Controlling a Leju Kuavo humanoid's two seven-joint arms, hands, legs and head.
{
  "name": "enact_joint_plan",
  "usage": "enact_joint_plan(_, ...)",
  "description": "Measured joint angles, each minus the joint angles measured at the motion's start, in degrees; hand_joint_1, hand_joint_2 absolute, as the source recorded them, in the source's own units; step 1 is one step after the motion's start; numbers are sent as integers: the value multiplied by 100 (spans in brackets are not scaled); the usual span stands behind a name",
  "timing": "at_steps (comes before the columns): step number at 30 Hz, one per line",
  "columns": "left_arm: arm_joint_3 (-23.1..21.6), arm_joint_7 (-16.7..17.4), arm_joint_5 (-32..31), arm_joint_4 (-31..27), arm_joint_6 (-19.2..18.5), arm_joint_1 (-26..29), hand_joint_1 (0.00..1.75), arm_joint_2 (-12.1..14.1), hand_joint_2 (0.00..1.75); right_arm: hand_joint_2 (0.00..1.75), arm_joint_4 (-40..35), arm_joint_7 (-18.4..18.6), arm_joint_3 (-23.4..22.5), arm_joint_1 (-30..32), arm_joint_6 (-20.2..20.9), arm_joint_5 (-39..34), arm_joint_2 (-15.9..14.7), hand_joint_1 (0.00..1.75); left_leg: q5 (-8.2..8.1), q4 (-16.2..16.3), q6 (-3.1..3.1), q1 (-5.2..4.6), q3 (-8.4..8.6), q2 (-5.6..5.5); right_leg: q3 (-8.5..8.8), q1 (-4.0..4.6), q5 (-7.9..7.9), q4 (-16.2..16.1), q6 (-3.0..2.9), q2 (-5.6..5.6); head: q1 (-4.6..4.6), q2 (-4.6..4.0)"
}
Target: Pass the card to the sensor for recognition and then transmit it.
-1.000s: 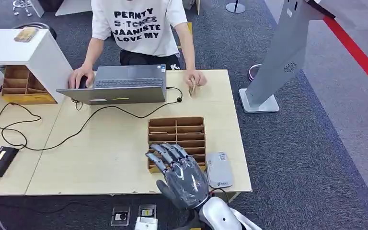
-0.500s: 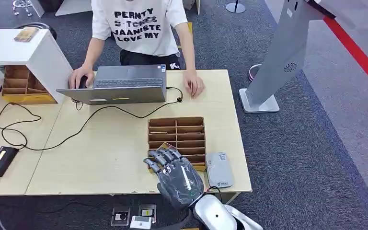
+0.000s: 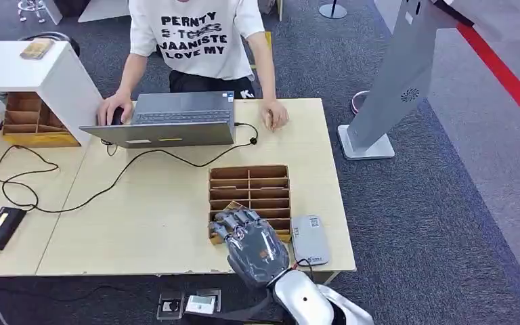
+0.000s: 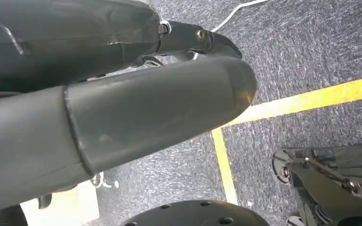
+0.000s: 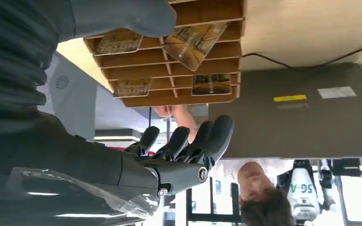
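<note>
A: Now, the right robot hand (image 3: 249, 238) hovers over the near left corner of the card tray (image 3: 250, 196) on the table (image 3: 156, 223). Its fingers are spread and it holds nothing.

B: And where is the card (image 5: 194, 41)?

A: In the right wrist view one card stands tilted, half out of a slot in the tray, close to the thumb. Other cards lie flat in other slots. I think the tilted one is the card to take.

B: How should the step be done well?

A: I would bring the thumb and fingers to both faces of the raised edge, pinch firmly, then lift straight out so the card does not catch on the dividers. The sensor (image 3: 309, 240) is just right of the tray, so the way is short.

B: What is hard to see?

A: From the head view the robot hand covers the card, so I cannot tell if any finger touches it. The left robot hand (image 4: 122, 113) hangs over the floor; it is too close to the camera, and I cannot tell if it is spread or closed.
</note>
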Motion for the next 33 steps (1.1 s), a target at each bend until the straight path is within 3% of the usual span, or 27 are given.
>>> enact_joint_plan(20,0,-7,39,0,-26,6,0,20,0,175,74,693,-551,-46,348,170,-516,63,0,1,0,-1,1,0,-1,-1,0,0,0,1,0,-2)
enact_joint_plan(33,0,-22,-26,0,-66,5,0,52,0,175,70,807,-822,47,525,65,-717,61,0,1,0,0,1,1,-1,0,0,0,0,1,0,-2)
